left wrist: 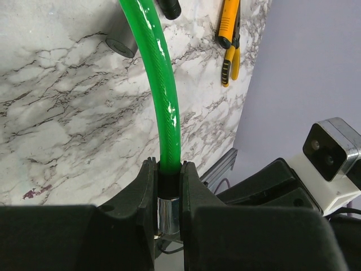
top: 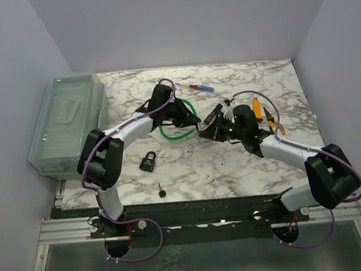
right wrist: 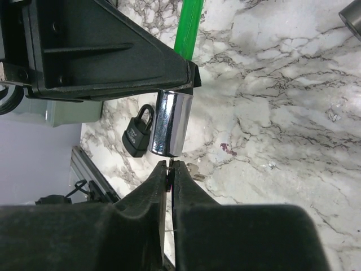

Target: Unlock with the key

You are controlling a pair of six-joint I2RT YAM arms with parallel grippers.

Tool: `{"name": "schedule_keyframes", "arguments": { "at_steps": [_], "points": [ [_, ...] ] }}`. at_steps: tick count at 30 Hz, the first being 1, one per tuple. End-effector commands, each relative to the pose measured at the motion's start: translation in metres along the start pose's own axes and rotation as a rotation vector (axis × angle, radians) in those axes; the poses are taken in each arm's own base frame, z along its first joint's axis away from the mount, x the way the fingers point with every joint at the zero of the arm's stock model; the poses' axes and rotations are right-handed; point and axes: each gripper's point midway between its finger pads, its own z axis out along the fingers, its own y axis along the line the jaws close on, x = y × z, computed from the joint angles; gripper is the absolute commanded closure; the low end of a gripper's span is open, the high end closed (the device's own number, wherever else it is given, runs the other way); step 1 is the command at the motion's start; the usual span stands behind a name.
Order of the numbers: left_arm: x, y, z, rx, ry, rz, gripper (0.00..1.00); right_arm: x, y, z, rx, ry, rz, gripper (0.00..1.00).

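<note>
Pinched narrow in the right end effector point(right wrist: 169, 169), the apparent key point(right wrist: 165, 164) is held in the end of the cylinder point(right wrist: 169, 127), itself clamped by the left end effector point(left wrist: 168, 169) above the middle of the counter point(right wrist: 271, 113); if misaligned, the key could be jammed or dropped.

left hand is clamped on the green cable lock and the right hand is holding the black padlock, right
No. The left hand does clamp the green cable lock, but the black padlock lies loose on the table, away from the right hand; the top view shows it.
</note>
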Motion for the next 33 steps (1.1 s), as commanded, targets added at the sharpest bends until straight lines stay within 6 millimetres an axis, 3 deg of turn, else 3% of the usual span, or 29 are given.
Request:
{"name": "schedule_keyframes", "arguments": {
  "at_steps": [1, 3, 14, 26, 33],
  "points": [
    [0.002, -0.016, -0.015, 0.043, 0.007, 0.008, 1.00, 0.006, -0.003, 0.003, 0.000, 0.011, 0.000, 0.95],
    [0.002, -0.018, -0.016, 0.050, 0.005, 0.013, 1.00, 0.006, -0.001, 0.003, -0.012, 0.011, 0.003, 0.99],
    [0.002, -0.047, -0.033, 0.173, 0.009, 0.050, 1.00, -0.010, 0.023, 0.000, -0.131, -0.068, -0.006, 1.00],
    [0.000, -0.101, -0.077, 0.386, -0.016, 0.191, 1.00, -0.039, 0.079, -0.018, -0.351, -0.160, -0.081, 1.00],
    [0.004, -0.118, -0.096, 0.476, -0.021, 0.237, 1.00, -0.054, 0.102, -0.030, -0.463, -0.214, -0.099, 1.00]
  ]
}}
